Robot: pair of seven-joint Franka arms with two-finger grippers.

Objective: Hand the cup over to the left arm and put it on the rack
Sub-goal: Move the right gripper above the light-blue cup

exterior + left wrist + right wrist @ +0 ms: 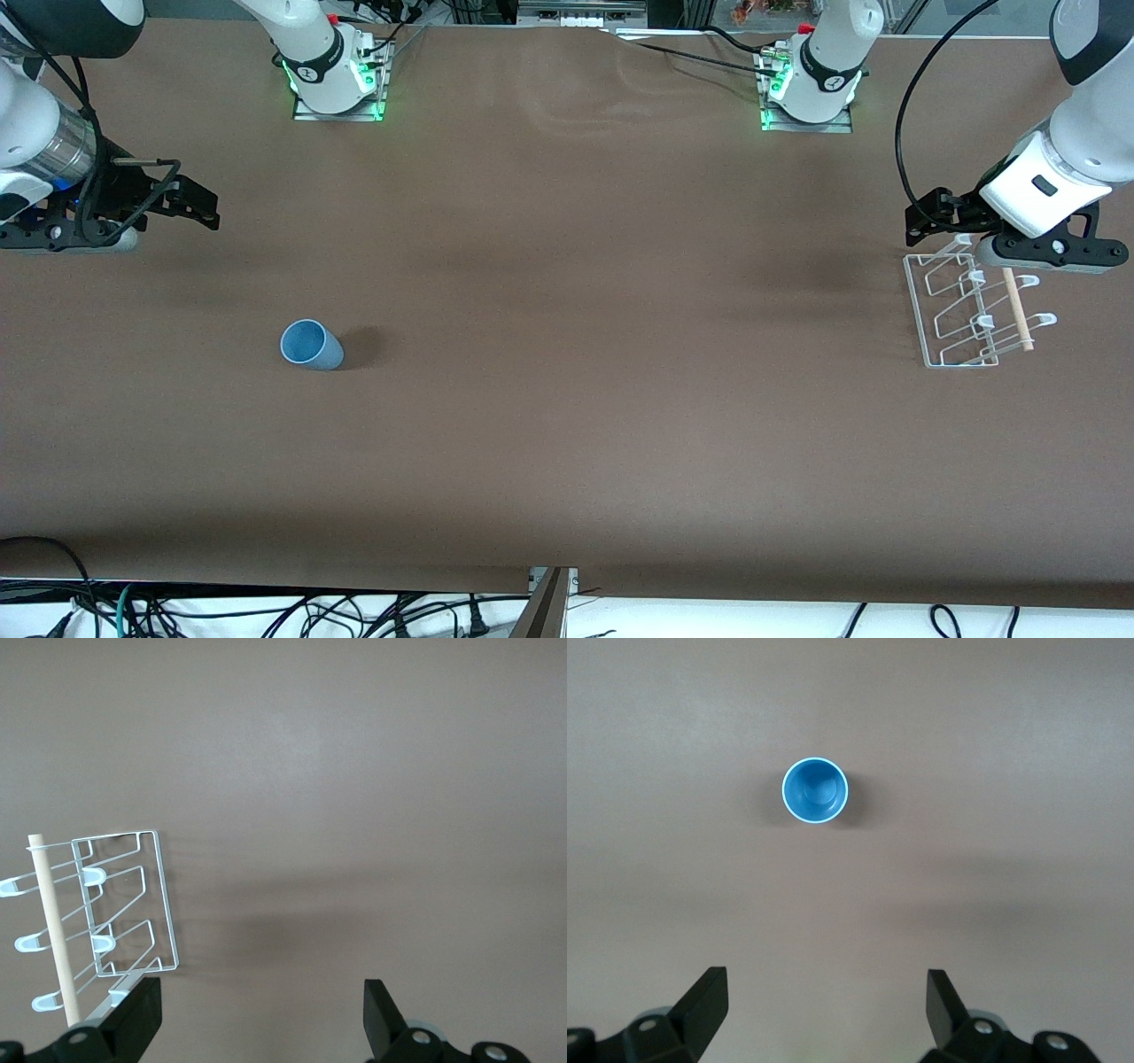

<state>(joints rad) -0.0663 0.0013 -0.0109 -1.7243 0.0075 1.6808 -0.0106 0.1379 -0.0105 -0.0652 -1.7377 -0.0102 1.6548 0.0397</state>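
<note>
- Worktop (567, 425): I logged a brown surface running the full width of the front view, with both arm bases along its upper edge.
- Left arm (1076, 133): white with black joints and a white boxy wrist block; I saw it reaching down at its own end of the worktop.
- Right arm (35, 151): shiny silver cylindrical wrist; it hung at its own end of the worktop.
- Left end effector (930, 215): I noted it in the air over the rack's edge farthest from the front camera, fingers (137, 1014) spread wide apart and holding nothing.
- Right end effector (197, 206): I noted it over bare worktop, apart from the cup, fingers (709, 1001) spread wide apart and holding nothing.
- Rack (957, 310): white wire frame with upturned pegs and a light wooden dowel (1016, 308) along one side; it sat on the worktop at the left arm's end.
- Cup (311, 344): small, light blue, no handle; it stood upright, mouth up, on the worktop toward the right arm's end, well apart from the rack and nearer to the front camera than the right arm's base.
</note>
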